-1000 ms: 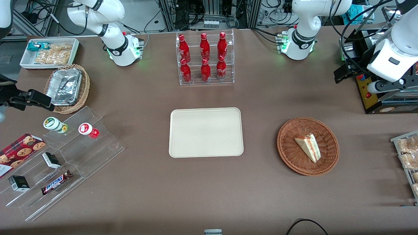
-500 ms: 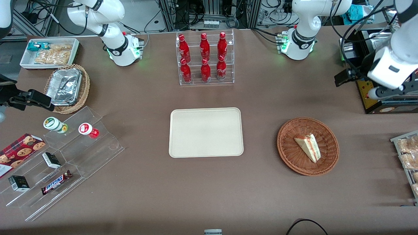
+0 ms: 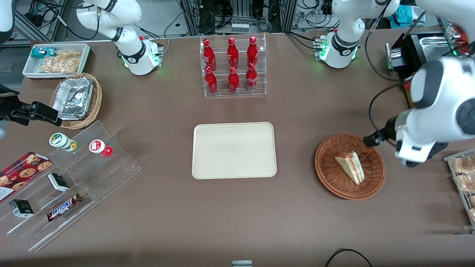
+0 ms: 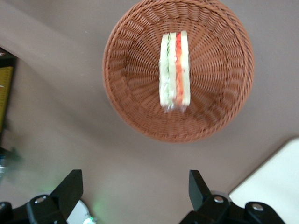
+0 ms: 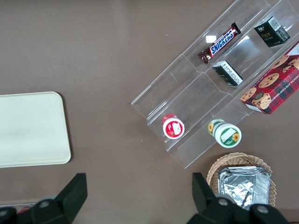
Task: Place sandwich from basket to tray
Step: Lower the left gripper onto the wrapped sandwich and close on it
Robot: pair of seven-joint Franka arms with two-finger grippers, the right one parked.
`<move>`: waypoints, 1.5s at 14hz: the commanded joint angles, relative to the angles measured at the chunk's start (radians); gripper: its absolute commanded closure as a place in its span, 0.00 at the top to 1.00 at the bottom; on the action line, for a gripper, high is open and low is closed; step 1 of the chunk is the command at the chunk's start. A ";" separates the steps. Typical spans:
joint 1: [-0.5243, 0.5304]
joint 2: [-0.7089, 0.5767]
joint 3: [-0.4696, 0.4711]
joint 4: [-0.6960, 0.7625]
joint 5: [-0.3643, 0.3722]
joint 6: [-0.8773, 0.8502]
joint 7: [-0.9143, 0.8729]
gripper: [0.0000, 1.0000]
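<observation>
Swinging in from the working arm's end of the desk [image 3: 230, 226], the left arm has come much closer to the basket [image 3: 330, 178] than it was a second ago, when it hung up near the black equipment at the desk's edge. Its white body now sits just beside the basket's rim in the front view, with the claw [image 4: 135, 196] sticking out from it toward the basket. The wrist view shows the claw spread wide, both fingers [image 4: 70, 189] well apart and holding nothing, looking down on the basket from above and a little off to one side.

Nothing else has shifted. The sandwich [image 3: 350, 166] lies in the middle of the basket, cut edge with its red and green filling facing up toward the wrist camera. The tray [image 3: 234, 129] sits bare nearer the middle of the desk, well apart from the basket.

So the approach is under way but the grasp has not begun. As I judge it, the claw must next centre over the sandwich and come down with a finger on either bread face, since squeezing across the soft filling could crush it.
</observation>
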 commanded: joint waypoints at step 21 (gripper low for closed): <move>-0.052 0.107 0.013 -0.193 0.007 0.424 -0.189 0.23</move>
